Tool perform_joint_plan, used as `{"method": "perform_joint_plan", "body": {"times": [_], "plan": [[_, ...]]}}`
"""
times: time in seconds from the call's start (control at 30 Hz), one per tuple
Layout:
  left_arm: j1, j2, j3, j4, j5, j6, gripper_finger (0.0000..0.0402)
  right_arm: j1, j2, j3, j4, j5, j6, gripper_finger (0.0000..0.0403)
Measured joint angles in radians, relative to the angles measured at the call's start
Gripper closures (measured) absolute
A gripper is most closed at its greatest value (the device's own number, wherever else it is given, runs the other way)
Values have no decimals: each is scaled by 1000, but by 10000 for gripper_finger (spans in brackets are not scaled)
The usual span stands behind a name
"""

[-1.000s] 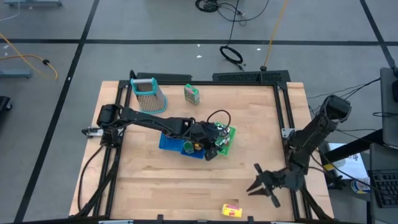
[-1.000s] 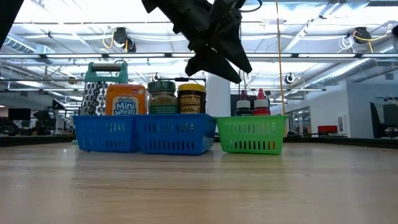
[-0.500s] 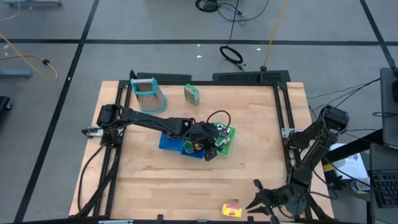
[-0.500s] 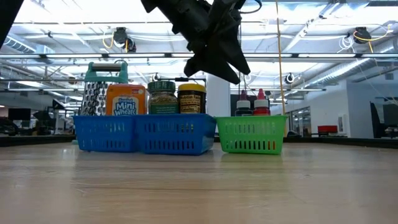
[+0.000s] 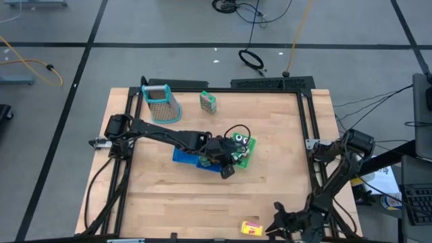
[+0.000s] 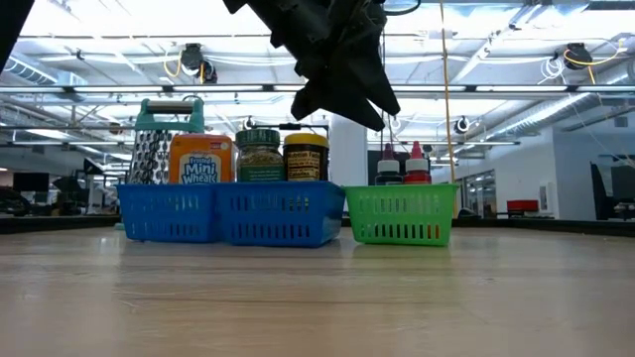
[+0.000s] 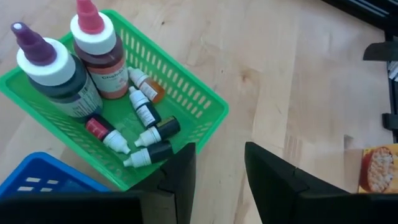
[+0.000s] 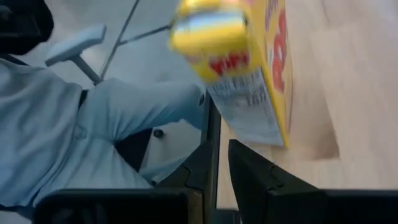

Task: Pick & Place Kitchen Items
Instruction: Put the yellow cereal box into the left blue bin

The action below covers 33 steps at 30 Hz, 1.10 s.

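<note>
My left gripper hangs open over the near side of the green basket and holds nothing. In that basket stand a purple-capped bottle and a red-capped bottle, with several tiny dropper bottles lying beside them. The blue basket holds an orange packet and two spice jars. The yellow box lies on the table by the near edge. My right gripper is low, just right of the box, with a narrow gap between its fingers. The box lies ahead of them, untouched. A green carton stands near the far edge.
The metal grater with a teal handle stands at the far left of the table, behind the blue basket. A black frame runs around the tabletop. In the right wrist view a person's light-blue trouser legs show beyond the table's near edge.
My right arm has swung toward the table's near edge. Its gripper has come down to just beside the yellow box. My left gripper has stayed over the baskets.
</note>
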Motion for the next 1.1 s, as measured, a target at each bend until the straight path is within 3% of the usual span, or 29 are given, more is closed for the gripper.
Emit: {"method": "perform_joint_plan", "body": {"times": [0.3,0.73,1.1], "plan": [[0,0,0,2,-1,-1,265,-4,41,0,5,-13,138,345],[0,0,0,6,-1,3,265,-19,49,0,35,-9,87,203],[0,0,0,6,-1,4,265,-37,49,0,54,-13,26,191]]}}
